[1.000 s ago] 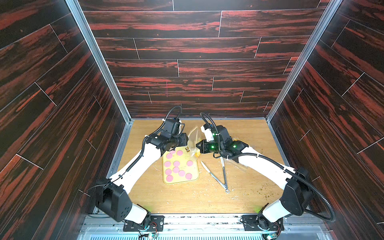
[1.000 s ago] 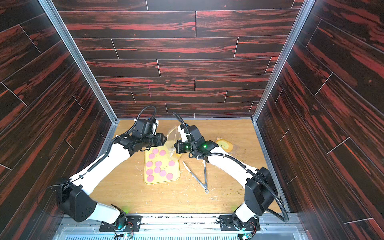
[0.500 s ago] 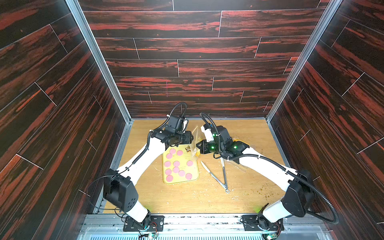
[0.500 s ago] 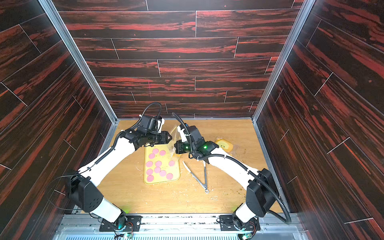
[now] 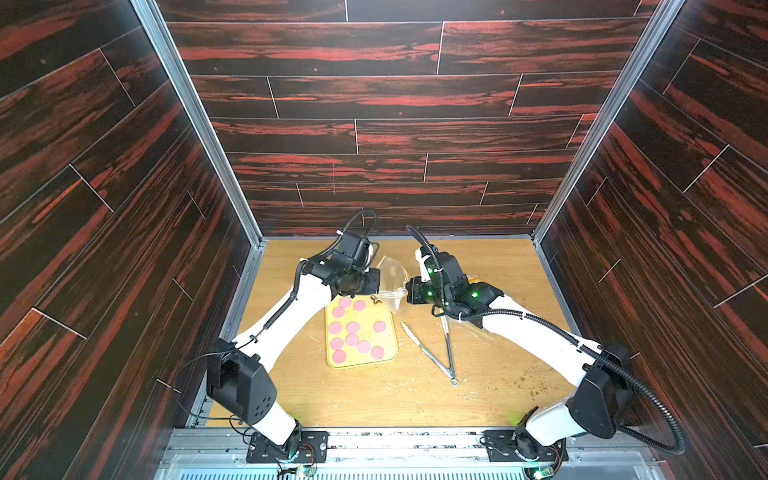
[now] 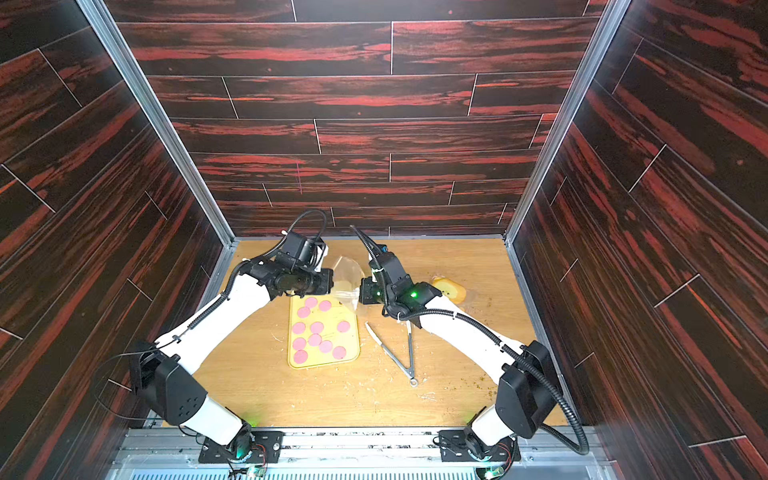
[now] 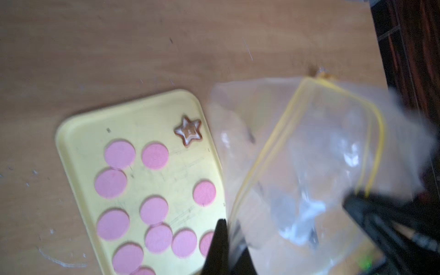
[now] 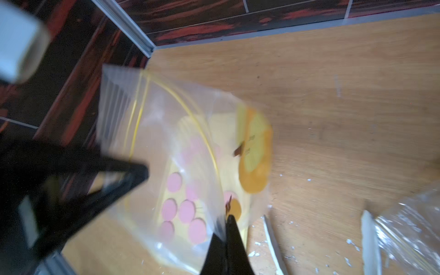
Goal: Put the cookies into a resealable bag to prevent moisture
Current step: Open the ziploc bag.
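Note:
Several pink cookies (image 5: 353,327) (image 6: 316,327) (image 7: 154,210) lie flat on the yellow tray (image 5: 361,365) (image 6: 324,365) (image 7: 142,119). Just behind the tray, a clear resealable bag (image 5: 390,276) (image 6: 347,274) (image 7: 309,154) (image 8: 166,123) with a yellow zip line hangs between both grippers, its mouth spread. My left gripper (image 5: 376,286) (image 7: 227,222) is shut on one side of the bag's rim, and my right gripper (image 5: 406,291) (image 8: 228,217) is shut on the opposite side. In the right wrist view the cookies (image 8: 187,212) show through the film.
A star-shaped biscuit (image 7: 188,131) sits in the tray's far corner. Metal tongs (image 5: 436,353) lie on the wooden table right of the tray. A blurred orange-yellow round thing (image 8: 254,152) shows at the bag. A second plastic wrap with a yellow item (image 6: 449,289) lies behind the right arm.
My left arm has barely moved beside the bag, and its gripper has closed on the bag's rim. The right gripper has kept its hold.

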`<state>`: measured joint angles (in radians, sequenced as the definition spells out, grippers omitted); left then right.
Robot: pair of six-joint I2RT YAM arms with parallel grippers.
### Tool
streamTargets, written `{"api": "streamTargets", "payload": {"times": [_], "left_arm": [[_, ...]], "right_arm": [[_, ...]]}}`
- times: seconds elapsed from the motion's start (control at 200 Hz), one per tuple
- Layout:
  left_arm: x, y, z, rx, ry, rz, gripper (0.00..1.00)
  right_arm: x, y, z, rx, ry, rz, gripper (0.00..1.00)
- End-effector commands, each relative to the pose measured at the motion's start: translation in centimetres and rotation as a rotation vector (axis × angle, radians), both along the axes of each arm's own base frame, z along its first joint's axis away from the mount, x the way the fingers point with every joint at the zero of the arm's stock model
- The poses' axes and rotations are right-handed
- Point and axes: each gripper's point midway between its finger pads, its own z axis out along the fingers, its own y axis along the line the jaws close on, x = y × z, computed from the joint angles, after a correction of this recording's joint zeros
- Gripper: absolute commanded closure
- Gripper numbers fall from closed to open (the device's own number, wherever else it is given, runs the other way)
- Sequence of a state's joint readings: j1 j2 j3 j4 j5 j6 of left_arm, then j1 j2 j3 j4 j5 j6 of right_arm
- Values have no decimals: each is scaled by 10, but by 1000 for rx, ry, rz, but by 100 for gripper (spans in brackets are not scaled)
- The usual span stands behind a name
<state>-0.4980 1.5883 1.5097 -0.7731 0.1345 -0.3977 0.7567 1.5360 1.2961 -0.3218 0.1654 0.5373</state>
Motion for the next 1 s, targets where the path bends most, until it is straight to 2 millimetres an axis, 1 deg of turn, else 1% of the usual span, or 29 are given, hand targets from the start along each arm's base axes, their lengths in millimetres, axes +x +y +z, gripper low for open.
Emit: {"api": "streamTargets", "payload": {"times": [0.0,0.065,0.115,0.195,0.266,0.351,0.441,0.546,0.576,0.616,0.686,0.747,0.822,0.897,0.997], "left_arm": [[-25,4,24,-17,17,-43,100],[-25,3,30,-22,5,-49,100],[-26,1,34,-31,-1,-58,100],[-27,-4,40,-62,-5,-76,100],[-27,-5,44,-69,-11,-80,100],[-28,0,46,-51,-20,-71,100],[-29,-3,48,-68,-20,-77,100],[-31,-10,55,-116,-21,-94,100],[-32,-9,56,-117,-23,-94,100],[-32,-2,56,-83,-29,-77,100],[-30,20,56,-9,-35,-30,100],[-31,35,60,19,-46,6,100],[-35,58,61,83,-57,61,100],[-41,82,58,169,-49,119,100],[-53,106,49,238,-21,178,100]], "right_arm": [[1,17,10,46,-21,77,99],[-8,36,17,119,-20,181,93],[-12,45,20,150,-18,227,85],[-9,49,20,149,-21,239,79],[-3,50,12,114,-9,227,69],[0,54,6,97,8,239,66],[2,58,0,96,21,243,61],[13,56,-14,39,30,211,60],[15,54,-20,14,34,200,62],[19,49,-28,-32,42,181,65],[23,38,-39,-105,41,138,71],[26,30,-40,-128,29,116,74],[25,27,-43,-144,29,116,78],[24,32,-48,-135,41,138,80],[15,53,-45,-53,52,218,81]]}}
